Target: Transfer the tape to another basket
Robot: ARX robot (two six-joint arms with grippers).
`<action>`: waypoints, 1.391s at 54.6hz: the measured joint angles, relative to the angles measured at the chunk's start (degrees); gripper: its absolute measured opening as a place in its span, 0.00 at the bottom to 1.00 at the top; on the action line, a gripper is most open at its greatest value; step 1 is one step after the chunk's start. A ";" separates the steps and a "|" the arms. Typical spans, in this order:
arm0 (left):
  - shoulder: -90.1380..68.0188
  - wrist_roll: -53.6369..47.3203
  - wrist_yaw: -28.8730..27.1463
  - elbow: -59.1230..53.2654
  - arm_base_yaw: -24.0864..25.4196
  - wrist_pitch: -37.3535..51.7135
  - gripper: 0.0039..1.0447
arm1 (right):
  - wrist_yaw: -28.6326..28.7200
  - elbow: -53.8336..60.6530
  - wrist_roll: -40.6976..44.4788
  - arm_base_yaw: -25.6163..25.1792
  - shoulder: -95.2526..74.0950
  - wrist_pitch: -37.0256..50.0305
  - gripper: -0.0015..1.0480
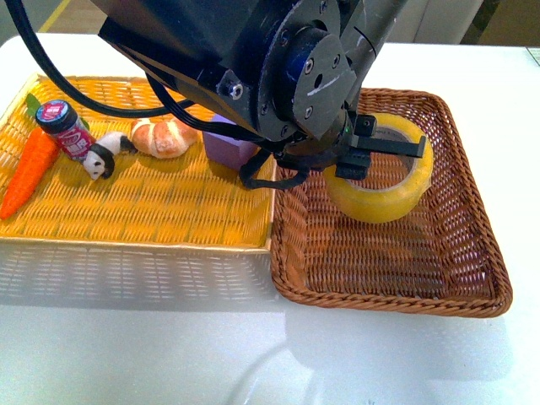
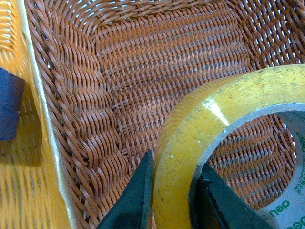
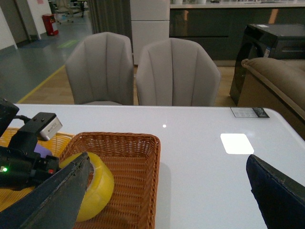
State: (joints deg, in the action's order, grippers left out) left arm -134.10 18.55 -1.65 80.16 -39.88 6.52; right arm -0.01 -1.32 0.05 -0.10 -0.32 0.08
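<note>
The yellowish tape roll [image 1: 388,186] is held over the dark brown wicker basket [image 1: 472,253], inside its rim. My left gripper [image 1: 359,156] is shut on the tape's wall, one finger outside and one inside the ring, as the left wrist view shows [image 2: 174,191]. In that view the tape [image 2: 200,124] hangs just above the basket's woven floor [image 2: 157,62]. My right gripper [image 3: 164,200] is open and empty, held above the white table to the right of the basket [image 3: 138,167]; the tape shows there too [image 3: 97,191].
The yellow woven tray [image 1: 126,211] on the left holds a carrot [image 1: 29,169], a small bottle [image 1: 67,126], a panda figure [image 1: 105,156], a bread roll [image 1: 164,137] and a purple cube [image 1: 228,145]. Two grey chairs [image 3: 143,71] stand beyond the table's far edge.
</note>
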 joint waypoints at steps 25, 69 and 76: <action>2.21 2.36 0.00 -4.61 0.15 4.35 0.85 | 0.00 0.00 0.00 0.00 0.00 0.00 0.91; 54.07 4.28 13.77 -51.69 27.45 26.93 0.92 | 0.00 0.00 0.00 0.00 0.00 0.00 0.91; 58.69 -0.66 8.35 -59.01 34.36 37.86 0.83 | -0.02 0.00 0.00 0.00 0.00 0.00 0.91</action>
State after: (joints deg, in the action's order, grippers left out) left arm -75.42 17.89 6.70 21.15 -5.52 44.38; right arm -0.03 -1.32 0.05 -0.10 -0.32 0.08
